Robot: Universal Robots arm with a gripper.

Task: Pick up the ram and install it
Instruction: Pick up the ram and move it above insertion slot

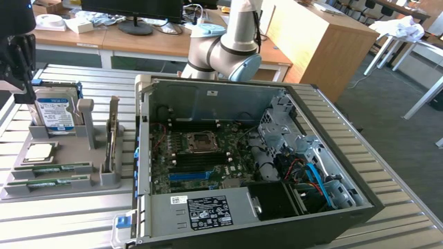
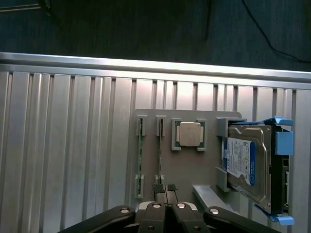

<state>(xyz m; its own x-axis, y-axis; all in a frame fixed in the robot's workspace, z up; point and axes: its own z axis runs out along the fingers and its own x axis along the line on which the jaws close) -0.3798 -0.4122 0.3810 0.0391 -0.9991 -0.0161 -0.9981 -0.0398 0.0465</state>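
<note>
Two green ram sticks lie side by side in slots of a grey holder (image 1: 111,179) at the exterior view's left, one ram stick (image 1: 54,168) behind the other ram stick (image 1: 49,182). From the wrist they appear on edge as thin strips, one ram stick (image 2: 140,150) and the second ram stick (image 2: 159,151). My gripper (image 1: 26,97) hangs above the holder's near end, high over the ram sticks. Its fingertips (image 2: 159,188) are pressed together, and the gripper (image 2: 165,189) is shut on nothing, hovering over the end of the second stick.
The holder also carries a square silver processor (image 2: 189,133) and a blue-labelled hard drive (image 2: 247,162). An open computer case (image 1: 325,129) lies at the exterior view's right, with motherboard memory slots (image 1: 197,161). All rests on a ribbed metal table (image 2: 63,145).
</note>
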